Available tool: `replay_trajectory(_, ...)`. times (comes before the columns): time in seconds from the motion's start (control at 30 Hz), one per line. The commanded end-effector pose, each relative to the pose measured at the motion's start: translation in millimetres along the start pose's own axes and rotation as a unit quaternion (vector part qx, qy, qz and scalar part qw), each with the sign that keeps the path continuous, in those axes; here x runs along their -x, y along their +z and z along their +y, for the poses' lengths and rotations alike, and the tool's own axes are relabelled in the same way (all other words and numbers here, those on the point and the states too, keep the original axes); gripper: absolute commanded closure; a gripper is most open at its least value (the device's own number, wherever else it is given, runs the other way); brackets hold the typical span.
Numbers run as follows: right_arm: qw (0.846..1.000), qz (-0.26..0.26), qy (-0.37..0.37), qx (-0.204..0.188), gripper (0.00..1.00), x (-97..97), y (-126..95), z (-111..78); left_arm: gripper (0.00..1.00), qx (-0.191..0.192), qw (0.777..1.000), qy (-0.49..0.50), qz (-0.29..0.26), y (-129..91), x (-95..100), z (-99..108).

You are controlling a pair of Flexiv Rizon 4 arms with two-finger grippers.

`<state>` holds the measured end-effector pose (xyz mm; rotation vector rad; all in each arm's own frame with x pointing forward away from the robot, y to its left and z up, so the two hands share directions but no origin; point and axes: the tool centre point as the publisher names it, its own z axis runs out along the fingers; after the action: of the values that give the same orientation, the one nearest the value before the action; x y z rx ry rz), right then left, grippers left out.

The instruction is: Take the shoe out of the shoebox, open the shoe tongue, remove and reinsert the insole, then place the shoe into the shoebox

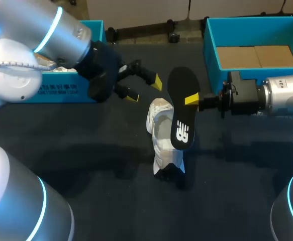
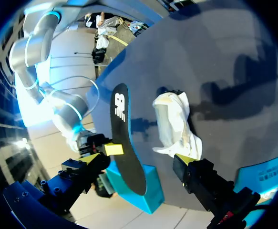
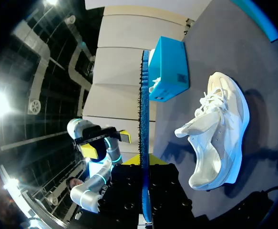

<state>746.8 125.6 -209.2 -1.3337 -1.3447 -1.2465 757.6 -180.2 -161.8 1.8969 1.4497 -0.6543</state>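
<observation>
My right gripper (image 1: pixel 192 99) is clamped on the insole (image 1: pixel 180 114); my left gripper (image 1: pixel 144 90) stands apart, empty. Unbraced, the shoe (image 1: pixel 162 135) may skid during reinsertion.

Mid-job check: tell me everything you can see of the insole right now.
The insole is out of the shoe. It is long and thin, with a black face, a white logo near one end, and an edge that looks blue in the right wrist view. The right gripper is shut on it about midway along, holding it roughly flat in the air, clear of the shoe. The left gripper is open nearby, not touching it.
</observation>
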Motion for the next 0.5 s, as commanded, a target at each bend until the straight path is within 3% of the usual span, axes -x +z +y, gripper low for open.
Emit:
replay_trajectory(0.03,1.0,-0.003,0.001,-0.005,1.0,-2.5,-0.9,0.9,0.0,0.004,0.991,0.002,-0.136,-1.5,-6.0,-5.3)
replay_trajectory(0.4,1.0,-0.003,0.007,-0.016,1.0,-8.6,-0.6,-2.5,0.0,0.004,0.991,0.002,-0.136,-1.5,-6.0,-5.3)
replay_trajectory(0.5,1.0,-0.003,0.006,-0.015,1.0,-11.4,0.1,-3.1,0.0,0.017,0.986,-0.018,-0.167,6.1,-5.3,0.7)
